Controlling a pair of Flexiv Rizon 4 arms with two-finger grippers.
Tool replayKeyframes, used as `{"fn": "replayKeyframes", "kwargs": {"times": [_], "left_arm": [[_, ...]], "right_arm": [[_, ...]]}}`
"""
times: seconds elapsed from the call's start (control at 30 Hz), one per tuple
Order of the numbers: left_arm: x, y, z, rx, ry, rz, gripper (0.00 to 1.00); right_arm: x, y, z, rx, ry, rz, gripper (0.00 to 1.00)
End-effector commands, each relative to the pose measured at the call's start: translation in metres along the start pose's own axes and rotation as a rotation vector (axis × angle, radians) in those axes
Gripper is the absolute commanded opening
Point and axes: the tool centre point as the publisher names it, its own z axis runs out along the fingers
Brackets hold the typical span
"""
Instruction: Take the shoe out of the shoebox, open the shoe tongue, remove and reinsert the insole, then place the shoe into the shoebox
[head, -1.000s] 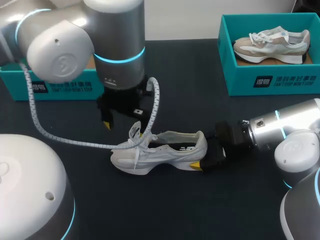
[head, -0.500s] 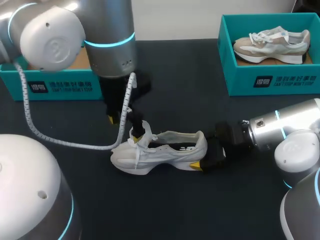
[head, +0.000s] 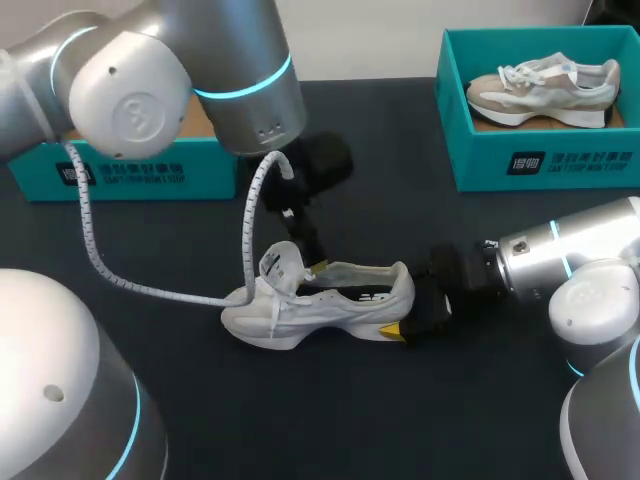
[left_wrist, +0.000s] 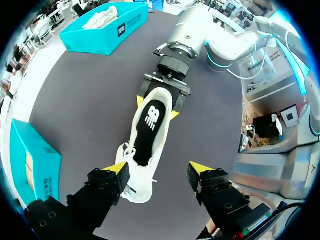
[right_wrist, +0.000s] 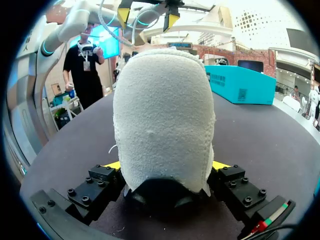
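Observation:
A white sneaker (head: 320, 300) lies on its sole in the middle of the dark table, toe to the left. My right gripper (head: 415, 315) is shut on its heel; in the right wrist view the heel (right_wrist: 165, 115) fills the gap between both yellow-tipped fingers (right_wrist: 112, 165). My left gripper (head: 305, 250) hangs over the laces and tongue, open. From the left wrist view the black insole (left_wrist: 150, 125) shows inside the shoe. The left gripper (left_wrist: 157, 170) straddles the tongue and laces, one finger against the shoe's side, the other well apart from it.
A teal shoebox (head: 545, 165) at the back right holds a beige sneaker (head: 545, 85). Another teal shoebox (head: 130, 170) stands at the back left, partly behind my left arm. A white cable (head: 160, 290) from the left arm droops near the shoe's toe.
My left arm has swung right, bringing its gripper from beside the toe to over the laces, its fingers a little narrower. The shoe and right arm have stayed put.

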Motion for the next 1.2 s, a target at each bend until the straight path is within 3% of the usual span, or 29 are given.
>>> {"fn": "replayKeyframes", "kwargs": {"times": [0.03,0.17,0.53,0.97,1.2], "left_arm": [[-0.003,-0.021,0.012,-0.019,0.040,0.066,0.26],[0.000,-0.031,0.023,-0.025,0.038,0.150,0.00],[-0.004,-0.047,0.056,-0.017,0.023,0.306,0.00],[-0.012,-0.043,0.108,-0.060,0.065,0.431,0.00],[-0.016,-0.046,0.121,-0.055,0.110,0.489,0.00]], "right_arm": [[0.000,-0.005,0.005,0.002,-0.001,0.001,0.00],[0.000,-0.005,0.005,0.002,-0.001,0.001,0.00],[0.000,-0.005,0.005,0.002,-0.001,0.001,0.00],[0.000,-0.005,0.005,0.002,-0.001,0.001,0.00],[0.000,-0.005,0.005,0.002,-0.001,0.001,0.00]]}}
